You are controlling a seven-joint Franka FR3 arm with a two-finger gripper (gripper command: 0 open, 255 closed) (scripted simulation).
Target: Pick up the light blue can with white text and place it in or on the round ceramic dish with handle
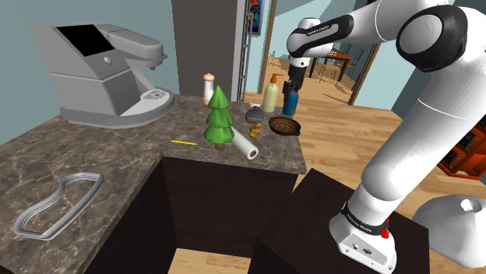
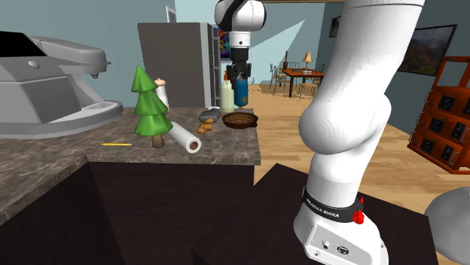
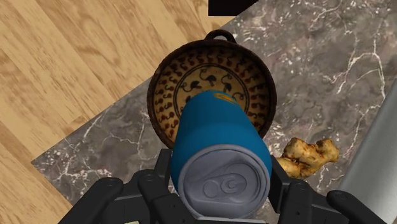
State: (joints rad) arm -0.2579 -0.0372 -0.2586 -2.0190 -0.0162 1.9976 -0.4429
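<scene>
My gripper (image 3: pixel 221 194) clamps the blue can (image 3: pixel 216 137) above the dish (image 3: pixel 210 76) at the counter (image 3: pixel 331 76) corner. Next I lower and release.

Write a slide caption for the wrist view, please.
Gripper holds the blue can over the patterned dish, near the edge of the counter.

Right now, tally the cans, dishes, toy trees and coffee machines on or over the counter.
Can: 1, held in the gripper
Dish: 1
Toy tree: 1
Coffee machine: 1
Total: 4
</scene>
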